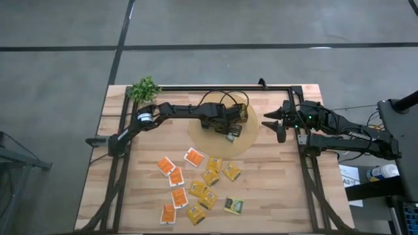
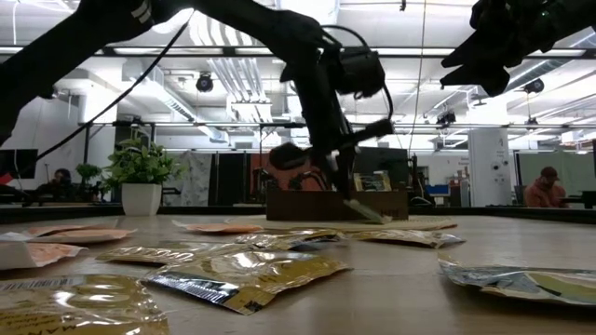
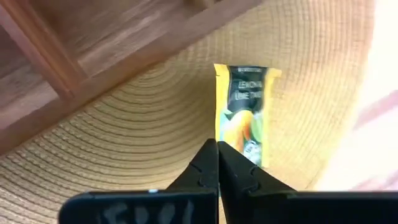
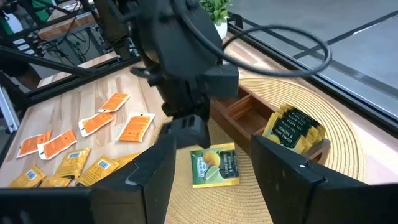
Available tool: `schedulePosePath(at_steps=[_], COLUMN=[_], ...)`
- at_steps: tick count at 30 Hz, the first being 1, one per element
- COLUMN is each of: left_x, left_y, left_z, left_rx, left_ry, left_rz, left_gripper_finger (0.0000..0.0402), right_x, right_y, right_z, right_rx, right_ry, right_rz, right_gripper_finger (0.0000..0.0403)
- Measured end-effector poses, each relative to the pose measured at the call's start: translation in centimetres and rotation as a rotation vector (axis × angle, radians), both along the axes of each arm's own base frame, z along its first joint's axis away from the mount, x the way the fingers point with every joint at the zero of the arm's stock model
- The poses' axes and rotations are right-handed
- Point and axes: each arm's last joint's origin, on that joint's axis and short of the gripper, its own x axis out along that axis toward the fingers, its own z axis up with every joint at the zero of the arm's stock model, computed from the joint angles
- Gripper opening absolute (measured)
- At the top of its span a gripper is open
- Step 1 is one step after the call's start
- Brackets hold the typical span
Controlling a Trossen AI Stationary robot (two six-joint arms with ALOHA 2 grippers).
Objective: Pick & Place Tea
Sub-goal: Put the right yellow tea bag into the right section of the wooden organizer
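My left gripper (image 1: 230,129) is over the round woven mat (image 1: 202,140), just in front of the brown wooden box (image 1: 228,111), and is shut on a green-and-yellow tea sachet (image 3: 245,118). The right wrist view shows that same sachet (image 4: 214,165) below the left gripper (image 4: 186,130). Green sachets (image 4: 295,127) stand in one compartment of the box. Several orange (image 1: 171,168), yellow (image 1: 209,179) and one green (image 1: 234,205) sachets lie flat on the table's near half. My right gripper (image 1: 271,121) hovers open above the mat's right edge. My left gripper pinches the green-and-yellow sachet between its two shut fingers at one short edge (image 3: 239,149). The fingers come from above, slanting down. The sachet slopes away below them, and its lower end (image 2: 380,219) reaches down to the woven mat.
A small potted plant (image 1: 145,89) stands at the far left corner. A black frame (image 1: 304,150) runs along the table's edges. Loose sachets (image 2: 242,274) cover the near middle of the table. Bare wood lies to the near right (image 1: 274,189).
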Motion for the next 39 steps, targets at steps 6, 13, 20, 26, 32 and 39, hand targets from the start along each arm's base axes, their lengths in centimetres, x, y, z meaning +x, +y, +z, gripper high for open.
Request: schedulePosePath(at_steps=[6,13,20,26,32,39], left_x=[-0.1,-0.1,0.0,0.7,1.2,0.7], left_y=[0.1,0.0,0.0,0.0,0.0,-0.2], left_z=[0.3,0.3,0.3,0.6,0.8,0.0], left_rx=[0.011,0.018,0.026,0.012,-0.003,-0.029], left_ry=[-0.006,-0.004,-0.009,-0.093,-0.163,-0.117], left_rz=[-0.018,-0.037,-0.055,-0.159,-0.176,-0.178], left_gripper_finger=[0.0000,0.0000,0.0000,0.0013,0.0090,0.0175], right_x=[-0.1,-0.2,0.0,0.0,0.0,0.0], right_y=[0.0,0.1,0.0,0.0,0.0,0.0], right_z=[-0.2,-1.0,-1.1,-1.2,-1.2,-1.2], right_rx=[0.010,0.050,0.056,0.065,0.068,0.079], right_ry=[0.021,0.096,0.114,0.112,0.112,0.109], right_rz=[-0.001,-0.008,-0.008,-0.012,-0.014,-0.018], right_gripper_finger=[0.0203,0.0203,0.0203,0.0203,0.0203,0.0203])
